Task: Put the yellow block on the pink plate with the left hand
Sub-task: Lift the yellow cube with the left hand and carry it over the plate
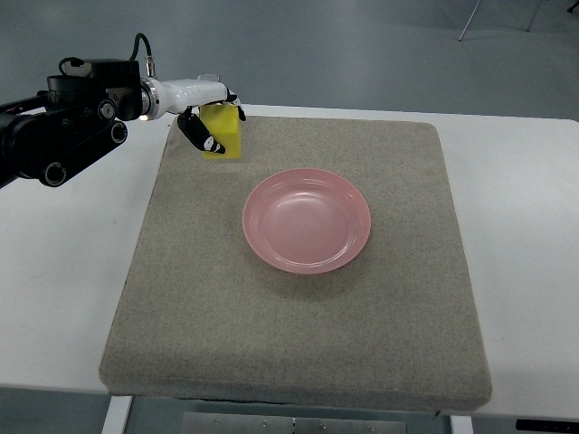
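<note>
Block [224,133], yellow, sits at the mat's [298,344] far left corner, held in the left robot hand [206,117], whose dark fingers [201,134] curl round its left side and top. Plate [307,220], pink, lies near the mat's middle, well apart from the block. Mat rests on the white desk [525,226].

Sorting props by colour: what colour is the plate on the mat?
Pink, plain; the plate shows clearly in the top view.
</note>
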`<state>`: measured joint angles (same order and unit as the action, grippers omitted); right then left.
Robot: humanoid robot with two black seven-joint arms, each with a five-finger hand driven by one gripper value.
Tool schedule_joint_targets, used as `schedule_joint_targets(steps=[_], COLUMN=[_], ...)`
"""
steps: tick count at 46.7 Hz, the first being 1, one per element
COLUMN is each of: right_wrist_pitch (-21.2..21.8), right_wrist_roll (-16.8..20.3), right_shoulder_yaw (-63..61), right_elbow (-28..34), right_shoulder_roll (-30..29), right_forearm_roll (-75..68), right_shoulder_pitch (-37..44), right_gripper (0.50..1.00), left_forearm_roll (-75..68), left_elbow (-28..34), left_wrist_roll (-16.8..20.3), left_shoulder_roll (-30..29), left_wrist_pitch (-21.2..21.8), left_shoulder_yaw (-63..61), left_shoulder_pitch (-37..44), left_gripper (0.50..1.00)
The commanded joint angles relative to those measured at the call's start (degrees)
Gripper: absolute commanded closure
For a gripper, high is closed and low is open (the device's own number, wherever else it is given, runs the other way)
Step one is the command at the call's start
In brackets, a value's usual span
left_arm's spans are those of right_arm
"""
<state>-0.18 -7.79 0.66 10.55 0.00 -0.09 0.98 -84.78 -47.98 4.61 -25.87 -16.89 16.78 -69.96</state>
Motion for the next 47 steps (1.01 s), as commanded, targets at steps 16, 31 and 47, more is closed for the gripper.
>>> schedule_joint_targets(steps=[16,31,47], right_wrist_pitch=[0.0,0.0,0.0], right_wrist_roll=[-0.03,-0.03,0.05], right_shoulder_yaw=[-0.04,-0.04,0.05], right_elbow=[0.0,0.0,0.0], right_shoulder_roll=[0.0,0.0,0.0], right_forearm_roll=[0.0,0.0,0.0], right_shoulder_pitch=[-0.01,-0.01,-0.01], right_gripper=[0.576,0.576,0.576], left_forearm_roll=[0.5,-1.0,-9.87], left_elbow=[-25.05,-27.0,-19.35], left_wrist_roll=[0.75,-0.04,-0.13], left_shoulder_roll=[-10.17,-2.7,6.27], left_wrist_pitch=[-2.0,-1.92,-1.48], left_shoulder_yaw=[0.8,-0.17,-0.08], left_shoulder_pitch=[-0.36,3.51,6.59], left_gripper=[1.0,1.0,1.0])
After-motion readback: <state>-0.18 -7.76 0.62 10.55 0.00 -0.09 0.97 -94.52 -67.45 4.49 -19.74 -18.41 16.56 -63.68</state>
